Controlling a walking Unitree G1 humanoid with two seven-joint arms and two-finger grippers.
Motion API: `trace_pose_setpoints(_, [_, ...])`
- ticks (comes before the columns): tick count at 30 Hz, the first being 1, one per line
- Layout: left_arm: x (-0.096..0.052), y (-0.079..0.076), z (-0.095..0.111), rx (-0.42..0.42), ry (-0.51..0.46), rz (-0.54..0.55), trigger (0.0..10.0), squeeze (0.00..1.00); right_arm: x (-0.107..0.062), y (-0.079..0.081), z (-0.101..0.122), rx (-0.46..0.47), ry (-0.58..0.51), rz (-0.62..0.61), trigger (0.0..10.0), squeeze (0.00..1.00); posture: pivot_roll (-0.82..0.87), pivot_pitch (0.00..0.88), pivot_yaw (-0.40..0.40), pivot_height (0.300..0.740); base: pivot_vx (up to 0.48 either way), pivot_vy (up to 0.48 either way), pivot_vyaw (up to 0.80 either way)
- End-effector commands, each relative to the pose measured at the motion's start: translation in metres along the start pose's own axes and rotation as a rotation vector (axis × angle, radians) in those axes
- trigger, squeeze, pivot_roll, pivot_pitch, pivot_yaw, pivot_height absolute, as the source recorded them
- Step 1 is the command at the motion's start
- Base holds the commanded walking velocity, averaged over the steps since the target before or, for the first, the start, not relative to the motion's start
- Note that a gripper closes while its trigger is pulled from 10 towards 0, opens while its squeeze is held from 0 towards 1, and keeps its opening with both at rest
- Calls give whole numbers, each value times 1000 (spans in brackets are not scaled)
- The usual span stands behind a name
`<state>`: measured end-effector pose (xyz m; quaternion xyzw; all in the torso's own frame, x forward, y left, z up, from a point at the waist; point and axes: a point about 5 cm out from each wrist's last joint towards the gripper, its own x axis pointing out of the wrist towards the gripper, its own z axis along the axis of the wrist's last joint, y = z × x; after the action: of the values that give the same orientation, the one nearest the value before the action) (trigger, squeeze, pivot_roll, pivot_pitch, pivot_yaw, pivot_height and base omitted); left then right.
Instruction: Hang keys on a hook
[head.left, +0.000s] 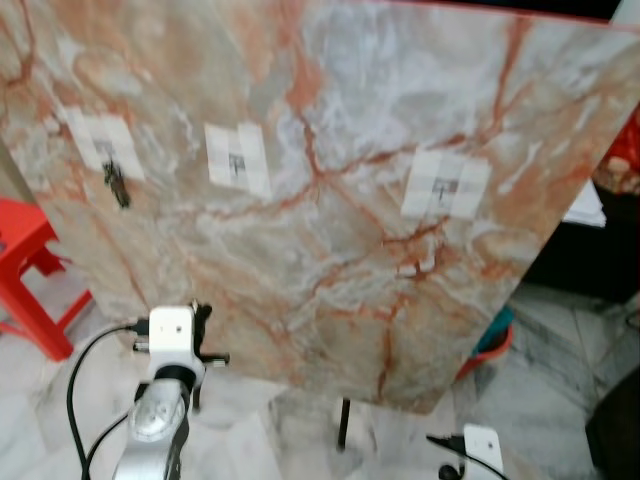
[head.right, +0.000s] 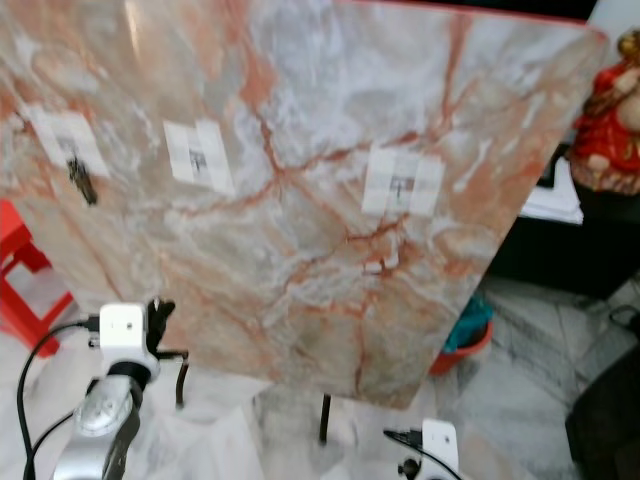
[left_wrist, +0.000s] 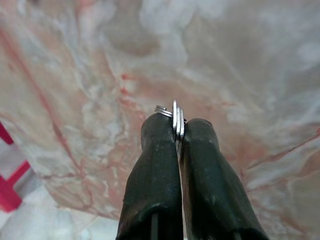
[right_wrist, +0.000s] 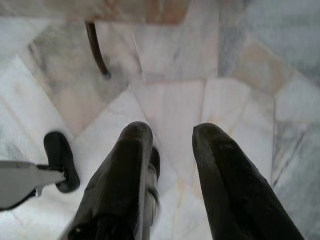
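The left gripper is pinched tight on a silver metal key ring, its rim poking just past the black fingertips, in front of the lower left part of the leaning pink-veined marble board. To do this step well, it should rise toward the small taped-on hook near the board's upper edge, left of middle, keeping the ring's opening square to the hook's tip. The right gripper hangs idle over the pale marble floor, fingers moderately apart, holding nothing.
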<state>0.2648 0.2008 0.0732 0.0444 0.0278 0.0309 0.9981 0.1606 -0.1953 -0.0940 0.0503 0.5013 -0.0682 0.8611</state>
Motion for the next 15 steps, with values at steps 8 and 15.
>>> trace_pose_setpoints(8, [2, -8, 8, 10, -33, -28, 10000, 0, -1, -6, -4, 10, 13, -17, 10000, 0, -48, 0, -56, 740, 0, 0, 0])
trace_pose_setpoints(15, [7, -8, 29, 60, -125, -10, 10000, 0, -1, -6, -4, 7, 14, -16, 10000, 0, -44, 0, -59, 740, 0, 0, 0])
